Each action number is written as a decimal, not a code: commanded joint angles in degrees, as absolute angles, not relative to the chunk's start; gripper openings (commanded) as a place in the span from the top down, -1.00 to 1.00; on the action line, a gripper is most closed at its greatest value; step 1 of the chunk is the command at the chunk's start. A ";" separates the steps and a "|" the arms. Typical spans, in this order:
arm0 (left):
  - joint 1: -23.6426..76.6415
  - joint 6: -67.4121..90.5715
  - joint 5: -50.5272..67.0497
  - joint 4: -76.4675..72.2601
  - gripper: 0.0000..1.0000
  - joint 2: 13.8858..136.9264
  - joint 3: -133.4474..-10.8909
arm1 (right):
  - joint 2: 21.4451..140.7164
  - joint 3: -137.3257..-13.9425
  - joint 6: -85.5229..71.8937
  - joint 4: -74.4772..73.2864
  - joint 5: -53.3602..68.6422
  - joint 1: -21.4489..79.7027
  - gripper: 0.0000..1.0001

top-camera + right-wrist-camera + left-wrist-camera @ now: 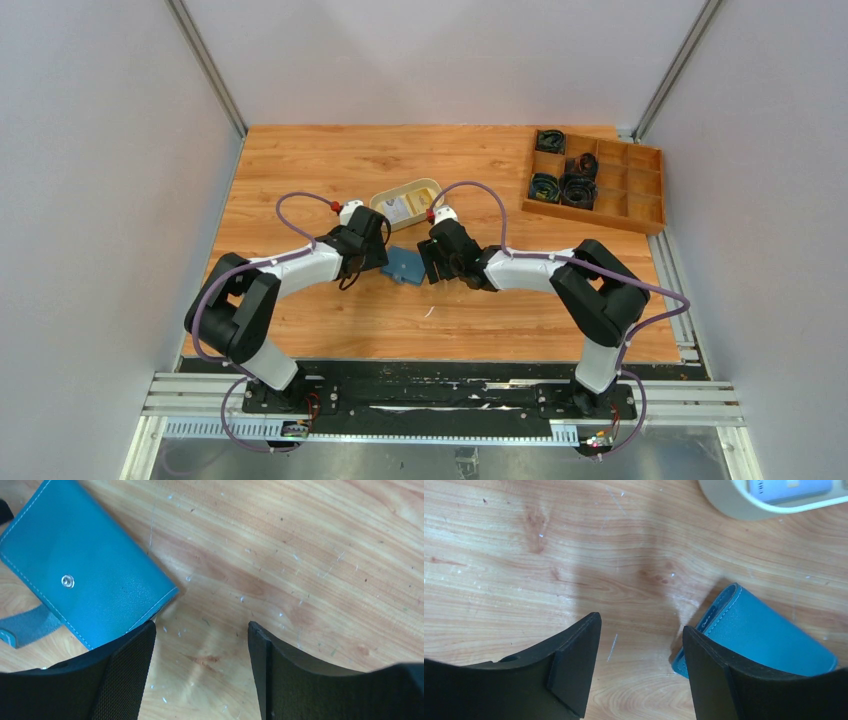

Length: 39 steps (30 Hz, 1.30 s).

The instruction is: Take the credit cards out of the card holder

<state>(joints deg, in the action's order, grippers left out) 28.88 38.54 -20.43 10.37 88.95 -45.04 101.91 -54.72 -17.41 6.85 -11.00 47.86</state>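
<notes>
left gripper (640, 635) and right gripper (200, 630) are seen open, empty, flanking the wallet (85, 565); one edge should be pinned while it is unfolded.

Plain pale grey walls (440, 55) are enclosing a light wooden desk (320, 160) at its far, left and right edges, with slanting metal posts (207, 65) rising from its two far corners. A black rail plate (450, 385) is running along its near edge, and even light is showing faint scratches in the grain.
</notes>
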 commanded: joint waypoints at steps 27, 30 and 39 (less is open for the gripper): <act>38.21 50.29 -9.08 11.73 -0.34 71.89 -29.17 | 116.81 -74.76 -13.68 4.86 2.94 43.94 -0.43; 39.94 50.24 -8.60 12.50 -0.34 71.88 -31.48 | 116.19 -75.95 -12.17 5.10 4.46 43.66 -0.44; 40.25 40.78 -14.08 17.73 -0.41 70.46 -38.91 | 101.48 -66.18 -13.62 6.51 0.64 38.84 -0.43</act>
